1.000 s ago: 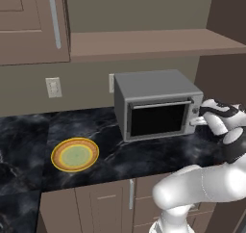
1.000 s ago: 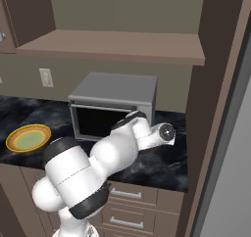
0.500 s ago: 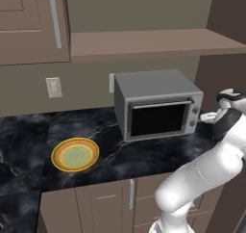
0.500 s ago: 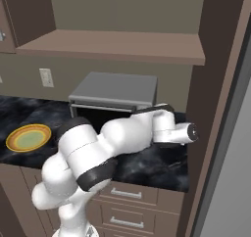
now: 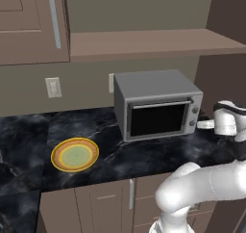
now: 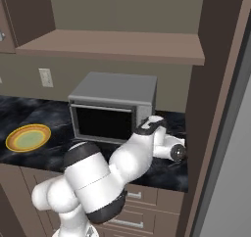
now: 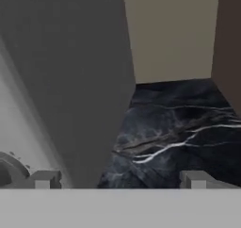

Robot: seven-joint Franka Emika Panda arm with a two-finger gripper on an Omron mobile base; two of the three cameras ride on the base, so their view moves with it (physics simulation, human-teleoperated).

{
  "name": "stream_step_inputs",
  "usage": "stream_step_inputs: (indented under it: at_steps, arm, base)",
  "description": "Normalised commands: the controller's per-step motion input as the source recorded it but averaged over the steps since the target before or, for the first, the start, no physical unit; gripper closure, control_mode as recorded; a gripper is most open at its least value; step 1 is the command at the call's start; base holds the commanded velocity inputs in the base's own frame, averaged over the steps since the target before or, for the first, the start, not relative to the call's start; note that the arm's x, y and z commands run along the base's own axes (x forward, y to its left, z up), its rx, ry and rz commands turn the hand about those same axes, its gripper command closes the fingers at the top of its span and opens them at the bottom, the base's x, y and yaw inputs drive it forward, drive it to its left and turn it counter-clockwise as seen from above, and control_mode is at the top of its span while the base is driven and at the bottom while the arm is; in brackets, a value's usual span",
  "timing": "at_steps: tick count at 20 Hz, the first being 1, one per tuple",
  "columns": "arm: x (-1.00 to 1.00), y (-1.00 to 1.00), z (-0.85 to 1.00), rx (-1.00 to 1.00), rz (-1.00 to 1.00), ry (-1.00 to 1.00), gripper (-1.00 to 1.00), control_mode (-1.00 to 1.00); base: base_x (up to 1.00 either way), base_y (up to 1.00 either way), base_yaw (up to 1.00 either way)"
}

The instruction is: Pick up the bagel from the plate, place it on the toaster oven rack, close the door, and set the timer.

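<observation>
Hand view: gripper (image 7: 120, 180) at frame bottom, jaws spread wide, holding nothing, by the toaster oven (image 5: 156, 103) side wall. Left base view: plate (image 5: 75, 154) lower left on counter (image 5: 29, 145), bare; oven center, door (image 5: 157, 118) closed. Can't see the bagel.

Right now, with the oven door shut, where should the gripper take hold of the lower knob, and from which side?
Probably by its round rim, one finger on each side. The lower knob is small and sticks out of the oven's front strip, so come straight at the front. The open gripper is beside it.
</observation>
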Motion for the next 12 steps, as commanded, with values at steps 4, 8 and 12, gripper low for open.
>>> stream_step_inputs:
  at_steps: [4,8,12]
  arm:
    - [-0.14,0.81,-0.56,-0.40,-0.17,-0.29,-1.00,-1.00]
    - [-0.10,0.73,-0.03,-0.26,-0.12,-0.20,-1.00,-1.00]
    - [-0.03,0.23,0.21,-0.09,-0.10,-0.15,-1.00,-1.00]
  base:
    - [0.00,0.00,0.00]
    - [0.00,0.00,0.00]
    - [0.00,0.00,0.00]
